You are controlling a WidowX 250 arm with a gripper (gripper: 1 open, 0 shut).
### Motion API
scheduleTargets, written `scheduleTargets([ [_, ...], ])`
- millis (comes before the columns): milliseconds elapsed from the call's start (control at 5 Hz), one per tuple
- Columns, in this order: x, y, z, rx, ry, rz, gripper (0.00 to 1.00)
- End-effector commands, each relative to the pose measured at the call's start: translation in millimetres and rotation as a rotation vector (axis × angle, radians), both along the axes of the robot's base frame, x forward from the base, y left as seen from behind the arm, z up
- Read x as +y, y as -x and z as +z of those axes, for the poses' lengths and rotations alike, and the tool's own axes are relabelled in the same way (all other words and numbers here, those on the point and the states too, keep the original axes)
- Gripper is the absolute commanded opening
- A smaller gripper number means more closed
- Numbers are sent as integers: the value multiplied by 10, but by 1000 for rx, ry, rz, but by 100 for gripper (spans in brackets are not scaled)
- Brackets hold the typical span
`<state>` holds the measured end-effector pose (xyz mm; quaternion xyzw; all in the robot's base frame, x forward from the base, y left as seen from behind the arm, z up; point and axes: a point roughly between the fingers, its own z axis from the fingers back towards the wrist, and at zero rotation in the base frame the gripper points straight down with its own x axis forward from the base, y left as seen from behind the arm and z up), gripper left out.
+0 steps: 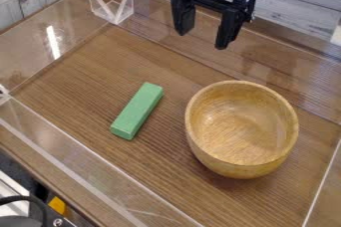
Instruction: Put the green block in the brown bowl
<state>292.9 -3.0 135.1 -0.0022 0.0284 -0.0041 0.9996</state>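
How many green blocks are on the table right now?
1. The green block lies flat on the table, left of the bowl and apart from it. None seems hidden.

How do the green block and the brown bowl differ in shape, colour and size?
The green block is a flat, straight-edged bar; the brown bowl is round and hollow. The block is plain bright green; the bowl is tan wood with visible grain. The bowl is far larger. Both rest apart on the wooden table.
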Motion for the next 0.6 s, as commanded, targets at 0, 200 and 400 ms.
scheduleTargets([
  [0,29,54,-63,12,4,7,100],
  [200,189,264,-170,14,8,31,100],
  [400,385,443,-220,-5,-1,43,100],
])
